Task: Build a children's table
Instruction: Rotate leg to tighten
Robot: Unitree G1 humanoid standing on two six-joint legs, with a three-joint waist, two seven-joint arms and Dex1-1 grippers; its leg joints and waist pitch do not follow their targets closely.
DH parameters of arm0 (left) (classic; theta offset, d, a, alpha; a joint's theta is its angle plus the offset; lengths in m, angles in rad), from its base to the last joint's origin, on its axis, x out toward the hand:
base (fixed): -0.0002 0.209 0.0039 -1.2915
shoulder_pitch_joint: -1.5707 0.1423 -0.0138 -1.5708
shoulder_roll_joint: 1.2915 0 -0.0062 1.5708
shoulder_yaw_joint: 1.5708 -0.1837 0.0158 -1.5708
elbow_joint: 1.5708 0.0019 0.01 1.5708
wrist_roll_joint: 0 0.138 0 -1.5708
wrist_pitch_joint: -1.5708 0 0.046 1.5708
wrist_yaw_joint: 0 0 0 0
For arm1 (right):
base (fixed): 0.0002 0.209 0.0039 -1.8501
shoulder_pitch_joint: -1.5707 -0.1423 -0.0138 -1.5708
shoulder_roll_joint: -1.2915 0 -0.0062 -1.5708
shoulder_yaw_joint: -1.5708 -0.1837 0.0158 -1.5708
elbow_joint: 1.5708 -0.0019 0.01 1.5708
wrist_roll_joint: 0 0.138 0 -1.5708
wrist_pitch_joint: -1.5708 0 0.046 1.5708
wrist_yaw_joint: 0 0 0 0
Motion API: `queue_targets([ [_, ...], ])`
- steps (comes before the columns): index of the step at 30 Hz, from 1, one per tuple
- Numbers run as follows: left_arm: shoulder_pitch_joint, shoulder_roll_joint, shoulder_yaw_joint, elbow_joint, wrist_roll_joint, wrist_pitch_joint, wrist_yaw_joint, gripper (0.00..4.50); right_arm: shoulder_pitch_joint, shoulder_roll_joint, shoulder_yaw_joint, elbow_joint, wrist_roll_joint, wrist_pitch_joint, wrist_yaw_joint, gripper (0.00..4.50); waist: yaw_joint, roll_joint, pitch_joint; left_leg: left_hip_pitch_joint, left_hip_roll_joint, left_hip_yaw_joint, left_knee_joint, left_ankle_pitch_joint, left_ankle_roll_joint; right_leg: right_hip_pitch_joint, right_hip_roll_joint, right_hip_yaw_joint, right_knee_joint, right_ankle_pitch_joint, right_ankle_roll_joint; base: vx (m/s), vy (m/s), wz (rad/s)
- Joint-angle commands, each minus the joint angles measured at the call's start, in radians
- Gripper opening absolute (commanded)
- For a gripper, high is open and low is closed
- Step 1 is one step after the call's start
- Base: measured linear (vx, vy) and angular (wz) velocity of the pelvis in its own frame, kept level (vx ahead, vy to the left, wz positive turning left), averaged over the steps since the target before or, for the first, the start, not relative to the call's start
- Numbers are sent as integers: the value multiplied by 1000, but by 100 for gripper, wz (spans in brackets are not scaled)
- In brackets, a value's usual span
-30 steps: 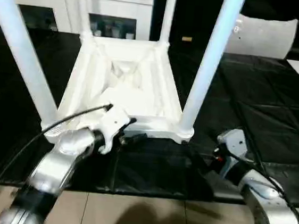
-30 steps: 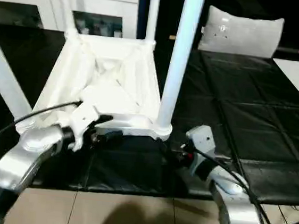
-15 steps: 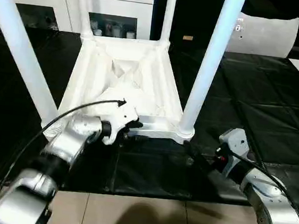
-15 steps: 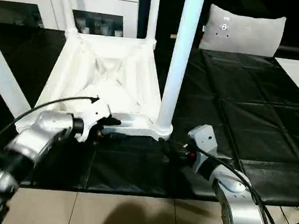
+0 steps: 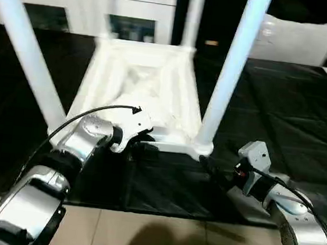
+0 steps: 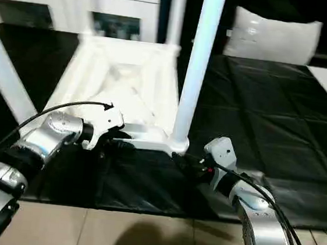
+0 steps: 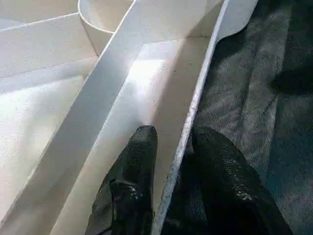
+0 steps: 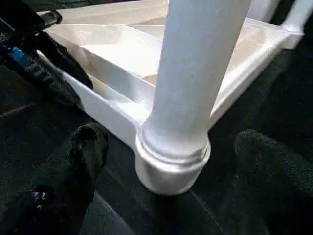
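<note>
The children's table (image 5: 149, 92) lies upside down on the black mat (image 5: 292, 124), all four legs standing up in their sockets. My left claw (image 7: 173, 147) has one finger on each side of the thin near rim, nearly pinching it. My right claw (image 8: 166, 161) is wide open around the base of the near right leg (image 5: 234, 65), holding nothing. I judge the plastic light, stiff and smooth, so the rim gives a firmer hold than a round leg.

Dim room, glaring white, motion-blurred.
</note>
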Motion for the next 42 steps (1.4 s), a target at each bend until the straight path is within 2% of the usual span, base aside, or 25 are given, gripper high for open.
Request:
queue_targets([
  [1, -31, -8, -31, 35, 25, -37, -40, 99, -13, -9, 4, 0, -7, -12, 6, 450, 0, 3, -60, -5, 120, -50, -90, -29, 53, 54, -137, 101, -76, -193, -148, 0, 0, 0],
  [7, -51, -10, -36, 69, 42, -87, -62, 77, -7, -10, 9, 0, -7, -18, 12, 450, 10, 1, -59, -7, 117, -48, -91, -31, 50, 59, -140, 101, -82, -226, -131, 0, 0, 0],
  [15, -38, 13, -68, 36, 73, -126, -115, 69, 4, -15, 10, 0, -12, -25, 17, 450, 12, 5, -61, -4, 126, -52, -95, -15, 48, 56, -141, 102, -71, -171, -143, 0, 0, 0],
  [16, -26, 25, -73, 9, 76, -117, -127, 68, 6, -16, 9, 0, -12, -26, 17, 450, 12, 11, -60, -6, 127, -53, -96, -14, 46, 58, -142, 102, -69, -164, -145, 0, 0, 0],
  [17, -16, 34, -72, -12, 76, -108, -138, 65, 7, -17, 8, 0, -12, -27, 17, 450, 10, 8, -60, -7, 127, -52, -96, -13, 45, 59, -142, 103, -69, -158, -147, 0, 0, 0],
  [18, 5, 46, -65, -58, 63, -82, -151, 57, 9, -19, 6, -1, -12, -27, 17, 450, 9, 11, -63, -6, 129, -52, -95, -5, 40, 61, -145, 103, -61, -128, -163, 0, 0, 0],
  [20, 45, 66, -51, -145, 33, -27, -172, 36, 15, -22, 2, -4, -9, -27, 18, 450, 4, 10, -62, -11, 130, -52, -95, -2, 40, 63, -146, 104, -54, -96, -183, 0, 0, 0],
  [22, 86, 87, -48, -226, 17, 8, -197, 30, 21, -25, -1, -8, -5, -27, 21, 450, -4, 9, -61, -12, 121, -47, -93, 2, 49, 64, -142, 105, -59, -95, -191, 0, 0, 0],
  [24, 122, 105, -53, -293, 10, 33, -218, 15, 25, -27, 0, -9, -2, -27, 27, 450, -10, 7, -60, -16, 121, -47, -93, 8, 58, 66, -140, 104, -59, -97, -193, 0, 0, 0],
  [25, 156, 121, -56, -358, 1, 60, -237, 7, 29, -31, 5, -11, 1, -30, 39, 450, -12, 8, -63, -15, 124, -48, -92, 16, 61, 67, -141, 105, -52, -82, -199, 0, 0, 0],
  [28, 189, 140, -61, -437, -13, 115, -276, 1, 33, -36, 13, -15, 6, -35, 56, 450, -18, 11, -60, -13, 126, -47, -91, 22, 78, 63, -136, 103, -51, -73, -208, 0, 0, 0],
  [33, 212, 140, -45, -493, -35, 138, -262, 1, 35, -42, 17, -25, 22, -36, 77, 450, -18, 11, -57, -11, 121, -45, -93, -13, 70, 61, -133, 103, -65, -150, -193, 0, 0, 0],
  [34, 215, 136, -38, -499, -43, 139, -259, 1, 35, -46, 17, -29, 28, -36, 88, 450, -17, 16, -58, -9, 122, -46, -92, -14, 67, 61, -132, 103, -65, -148, -191, 0, 0, 0],
  [35, 218, 136, -35, -504, -46, 142, -256, 1, 36, -47, 17, -31, 30, -35, 93, 450, -17, 13, -58, -9, 122, -46, -92, -7, 69, 60, -130, 103, -63, -135, -189, 0, 0, 0],
  [39, 235, 134, -26, -529, -40, 148, -216, 1, 35, -61, 8, -27, 34, -35, 112, 450, -15, 12, -61, -11, 121, -45, -88, 33, 87, 61, -131, 103, -53, -70, -202, 0, 0, 0],
  [41, 240, 129, -19, -527, -42, 172, -201, 1, 34, -63, 7, -24, 33, -35, 114, 450, -13, 13, -61, -12, 119, -44, -87, 31, 94, 62, -131, 102, -55, -86, -200, 0, 0, 0],
  [42, 242, 129, -18, -529, -44, 179, -202, 28, 34, -63, 8, -24, 33, -35, 114, 450, -13, 13, -61, -12, 119, -44, -87, 31, 94, 62, -131, 102, -55, -86, -200, 0, 0, 0],
])
